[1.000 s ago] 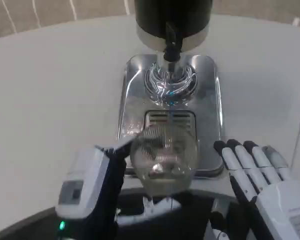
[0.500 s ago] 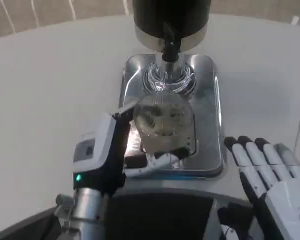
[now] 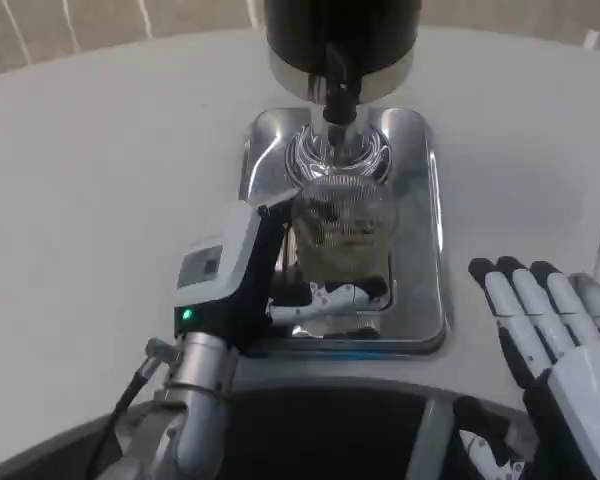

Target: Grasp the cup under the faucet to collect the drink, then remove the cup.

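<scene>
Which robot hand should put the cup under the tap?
The left hand. It holds the clear cup over the shiny drip tray, close to the faucet. The right hand is held open above the white table, off to the side of the tray and holding nothing.

head view | high, looking steeply down | close over white table (image 3: 100, 200) | faces dispenser (image 3: 342, 40)

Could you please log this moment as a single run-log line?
left hand: holds cup | cup: above tray, just short of faucet | right hand: open, beside tray
</scene>
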Tool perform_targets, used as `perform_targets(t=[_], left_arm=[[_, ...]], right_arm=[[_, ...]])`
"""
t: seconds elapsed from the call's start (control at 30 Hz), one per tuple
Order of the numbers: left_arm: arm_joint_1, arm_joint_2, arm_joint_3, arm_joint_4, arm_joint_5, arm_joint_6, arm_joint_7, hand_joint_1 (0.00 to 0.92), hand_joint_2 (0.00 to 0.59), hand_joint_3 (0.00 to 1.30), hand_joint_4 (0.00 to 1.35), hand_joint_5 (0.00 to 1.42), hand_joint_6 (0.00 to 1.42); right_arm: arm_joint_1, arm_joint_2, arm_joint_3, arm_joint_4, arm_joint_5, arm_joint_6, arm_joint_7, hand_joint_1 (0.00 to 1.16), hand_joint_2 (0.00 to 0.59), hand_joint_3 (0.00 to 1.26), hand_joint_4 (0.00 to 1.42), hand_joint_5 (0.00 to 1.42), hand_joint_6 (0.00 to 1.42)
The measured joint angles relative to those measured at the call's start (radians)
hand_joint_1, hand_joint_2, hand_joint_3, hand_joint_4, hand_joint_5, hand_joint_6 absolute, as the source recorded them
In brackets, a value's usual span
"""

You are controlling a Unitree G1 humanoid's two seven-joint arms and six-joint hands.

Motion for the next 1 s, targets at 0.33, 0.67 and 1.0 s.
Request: perform_targets(t=[0.33,0.67,1.0], left_arm=[[-0.069,0.009,-0.006,0.111,-0.056,-0.008,0.034,0.642,0.100,1.13,1.26,1.40,1.42],[-0.058,0.056,-0.072,0.097,-0.049,-0.030,0.065,0.207,0.035,0.26,0.24,0.74,1.00],[-0.056,0.076,-0.071,0.089,-0.088,-0.063,0.043,0.142,0.001,0.07,0.07,0.58,0.84]], right_arm=[[-0.002,0.002,0.000,0.000,0.015,0.008,0.019,0.54,0.531,0.00,0.00,0.00,0.00],[-0.005,0.003,0.010,0.000,0.029,0.008,0.033,0.54,0.531,0.00,0.00,0.00,0.00],[0.021,0.002,0.010,-0.003,0.041,0.008,0.033,0.54,0.535,0.00,0.00,0.00,0.00]])
